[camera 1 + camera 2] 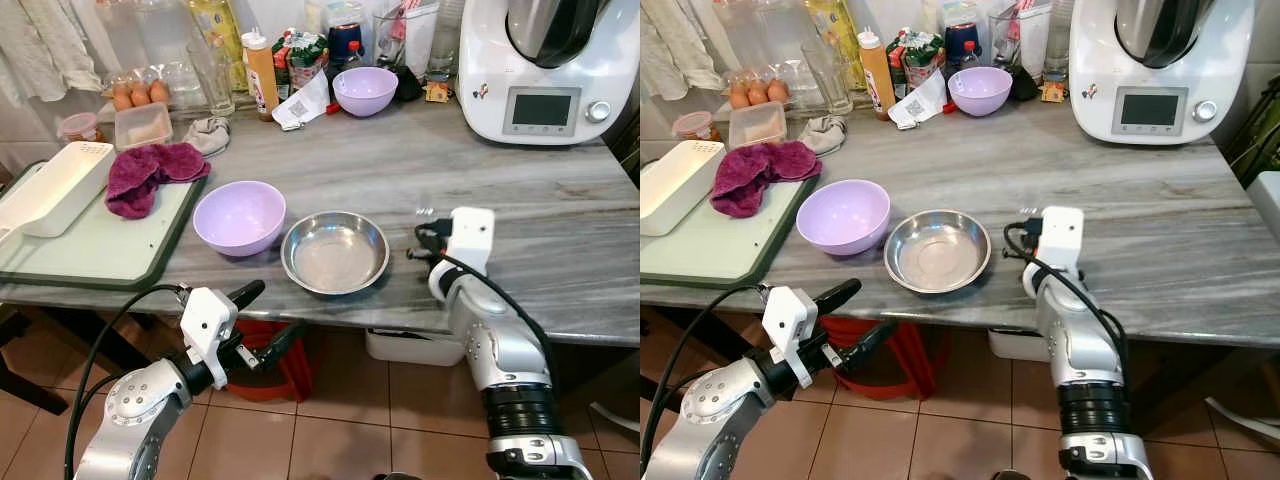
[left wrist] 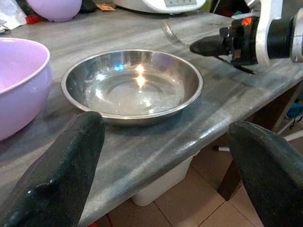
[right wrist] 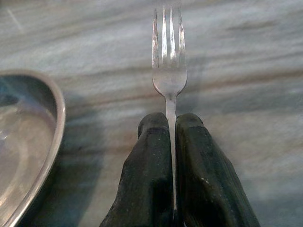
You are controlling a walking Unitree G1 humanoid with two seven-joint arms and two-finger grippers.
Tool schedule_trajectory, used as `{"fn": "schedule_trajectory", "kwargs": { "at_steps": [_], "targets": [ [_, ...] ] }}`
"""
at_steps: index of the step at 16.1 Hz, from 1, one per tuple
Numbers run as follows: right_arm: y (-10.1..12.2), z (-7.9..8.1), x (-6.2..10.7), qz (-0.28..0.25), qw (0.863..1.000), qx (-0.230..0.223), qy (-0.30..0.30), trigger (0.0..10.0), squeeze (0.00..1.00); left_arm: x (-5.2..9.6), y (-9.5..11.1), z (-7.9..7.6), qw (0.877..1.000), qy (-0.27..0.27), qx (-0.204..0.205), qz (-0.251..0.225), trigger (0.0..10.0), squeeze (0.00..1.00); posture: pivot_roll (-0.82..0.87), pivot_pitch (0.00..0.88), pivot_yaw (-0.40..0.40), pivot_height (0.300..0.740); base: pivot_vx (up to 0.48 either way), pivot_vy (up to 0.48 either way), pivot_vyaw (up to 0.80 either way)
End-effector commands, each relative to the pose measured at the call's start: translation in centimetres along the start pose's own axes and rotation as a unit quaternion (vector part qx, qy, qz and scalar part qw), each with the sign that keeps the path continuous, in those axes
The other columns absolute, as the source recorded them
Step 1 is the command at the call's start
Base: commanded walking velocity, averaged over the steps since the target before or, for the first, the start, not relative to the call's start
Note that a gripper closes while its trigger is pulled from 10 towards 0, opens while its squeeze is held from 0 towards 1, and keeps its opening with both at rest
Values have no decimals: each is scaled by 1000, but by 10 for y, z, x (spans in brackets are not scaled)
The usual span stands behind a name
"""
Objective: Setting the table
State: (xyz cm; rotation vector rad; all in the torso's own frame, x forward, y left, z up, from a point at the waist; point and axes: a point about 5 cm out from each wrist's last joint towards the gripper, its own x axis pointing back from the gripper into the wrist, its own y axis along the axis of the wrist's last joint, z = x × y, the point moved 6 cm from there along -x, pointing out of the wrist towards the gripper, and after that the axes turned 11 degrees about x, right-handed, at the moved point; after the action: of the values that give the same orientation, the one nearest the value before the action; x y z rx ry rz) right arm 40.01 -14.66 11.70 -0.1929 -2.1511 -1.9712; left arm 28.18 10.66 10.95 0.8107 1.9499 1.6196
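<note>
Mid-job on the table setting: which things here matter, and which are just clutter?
In play: fork clamped in right gripper; steel dish; near lilac bowl; left gripper, fingers open.

Clutter: maroon cloth, eggs, sauce bottle, cooking machine, far lilac bowl.

No text can be read: the white paper's (image 1: 301, 105) code pattern and bottle labels are too small.

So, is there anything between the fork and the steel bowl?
No. Between the fork and the steel bowl lies bare marble counter, as the right wrist view shows.
</note>
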Motion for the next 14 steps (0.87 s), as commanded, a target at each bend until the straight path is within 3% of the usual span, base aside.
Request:
{"fn": "schedule_trajectory", "kwargs": {
  "at_steps": [1,12,13,14],
  "targets": [
    [1,8,-2,7,1000,-7,20,10000,0,2,-4,1,1000,-1,-1,7,10000,0,-154,120,72,740,0,0,0],
    [-18,26,0,43,997,-5,66,10000,0,2,-4,4,1000,-1,-5,6,10000,0,-151,114,76,740,0,0,0],
    [-19,27,0,43,997,-9,69,10000,1000,2,-4,4,1000,-1,-5,6,10000,0,-151,113,77,740,0,0,0],
    [-20,27,0,44,997,-9,70,10000,1000,2,-4,4,1000,0,-5,6,10000,0,-151,111,77,740,0,0,0]
  ]
}}
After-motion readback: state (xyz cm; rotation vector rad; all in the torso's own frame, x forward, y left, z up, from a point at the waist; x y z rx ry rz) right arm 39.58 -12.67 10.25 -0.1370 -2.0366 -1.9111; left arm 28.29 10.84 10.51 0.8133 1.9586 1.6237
